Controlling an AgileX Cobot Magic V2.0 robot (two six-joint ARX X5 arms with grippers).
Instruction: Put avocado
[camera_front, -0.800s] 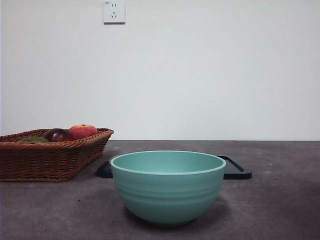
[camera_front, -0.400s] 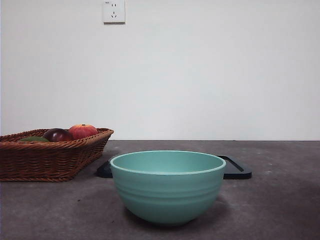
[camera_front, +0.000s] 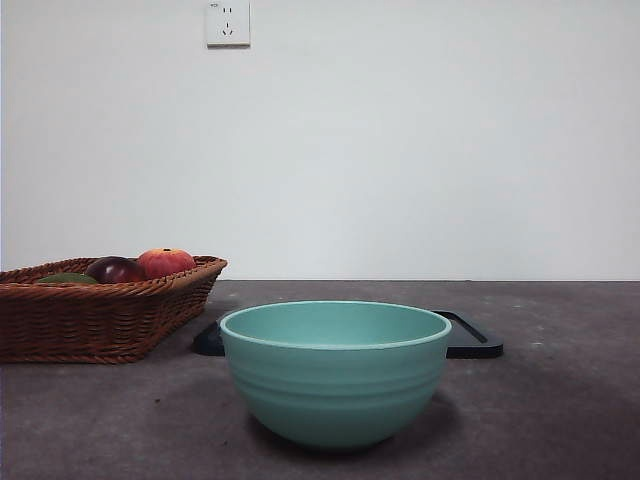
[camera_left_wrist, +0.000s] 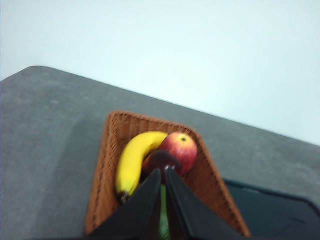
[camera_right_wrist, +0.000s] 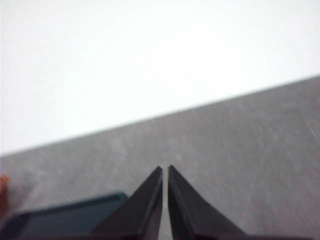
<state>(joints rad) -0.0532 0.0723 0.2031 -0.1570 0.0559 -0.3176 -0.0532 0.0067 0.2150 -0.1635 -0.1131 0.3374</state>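
One wicker basket is holding four fruits. One teal bowl and one black tray are sitting nearby.

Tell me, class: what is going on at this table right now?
Nothing is being handled yet. The avocado lies in the wicker basket with a banana, a red apple and a dark maroon fruit. The left pincer is raised short of the basket, its jaws nearly together and holding nothing. The right pincer waits over bare table, also shut. A green bowl stands in front of a black tray.
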